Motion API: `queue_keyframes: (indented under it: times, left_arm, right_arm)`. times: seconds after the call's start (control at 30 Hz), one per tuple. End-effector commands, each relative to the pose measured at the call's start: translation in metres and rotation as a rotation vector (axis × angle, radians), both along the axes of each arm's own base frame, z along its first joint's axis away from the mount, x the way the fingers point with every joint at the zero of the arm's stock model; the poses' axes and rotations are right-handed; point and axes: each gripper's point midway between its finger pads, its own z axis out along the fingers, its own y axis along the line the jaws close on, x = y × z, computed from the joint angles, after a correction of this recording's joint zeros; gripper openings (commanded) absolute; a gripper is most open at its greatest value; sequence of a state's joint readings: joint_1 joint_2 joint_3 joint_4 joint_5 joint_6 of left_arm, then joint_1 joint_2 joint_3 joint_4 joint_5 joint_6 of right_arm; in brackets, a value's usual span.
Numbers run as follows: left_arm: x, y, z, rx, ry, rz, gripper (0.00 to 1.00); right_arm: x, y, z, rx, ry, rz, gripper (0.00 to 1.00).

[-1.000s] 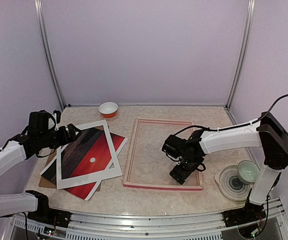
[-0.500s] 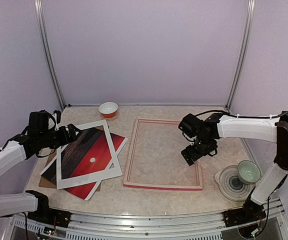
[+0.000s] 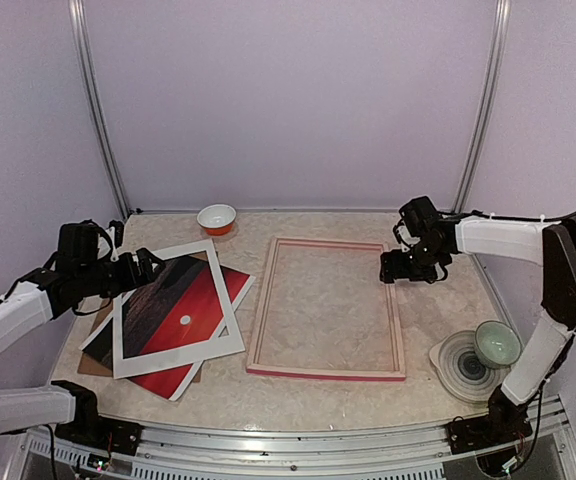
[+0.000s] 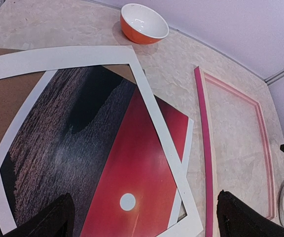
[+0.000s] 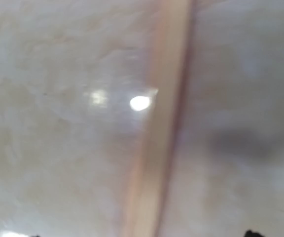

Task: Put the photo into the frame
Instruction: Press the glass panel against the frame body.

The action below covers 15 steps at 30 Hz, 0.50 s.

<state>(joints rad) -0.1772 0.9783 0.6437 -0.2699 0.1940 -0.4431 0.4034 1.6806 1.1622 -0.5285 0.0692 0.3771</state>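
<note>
The photo [image 3: 183, 305] lies flat on the left of the table, its red sky and white sun showing through a skewed white mat [image 3: 128, 345]. My left gripper [image 3: 148, 265] hovers open above the photo's far left part; in the left wrist view its fingertips [image 4: 58, 217] flank the photo [image 4: 132, 163] without touching it. The pink frame [image 3: 260, 310] lies flat at the centre with only table inside it, and the left wrist view shows its left rail [image 4: 204, 148]. My right gripper [image 3: 393, 268] hangs open over the frame's right rail [image 5: 157, 148] near its far corner, holding nothing.
A brown backing board [image 3: 93, 355] lies under the photo and mat. An orange bowl [image 3: 217, 218] stands at the back. A glass plate [image 3: 463, 368] and a pale green cup [image 3: 495, 343] stand at the near right. Lilac walls close in three sides.
My right arm has swung from the frame's near right corner up to its far right corner. The left arm, photo and frame have not moved.
</note>
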Motion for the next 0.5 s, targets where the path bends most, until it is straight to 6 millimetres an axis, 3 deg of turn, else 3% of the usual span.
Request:
queue_keyframes:
  times: [0.0, 0.3, 0.47]
  left_arm:
    - [-0.005, -0.013, 0.006, -0.008, -0.038, -0.066, 0.99]
    - [-0.014, -0.039, 0.025, -0.028, -0.111, -0.176, 0.99]
    - [-0.021, -0.055, 0.029, -0.027, -0.128, -0.228, 0.99]
  right_arm:
    - [0.016, 0.014, -0.018, 0.123, 0.018, 0.010, 0.84]
    - [0.015, 0.011, -0.064, 0.098, 0.094, 0.011, 0.63]
    - [0.016, 0.012, -0.069, 0.110, 0.098, 0.012, 0.49]
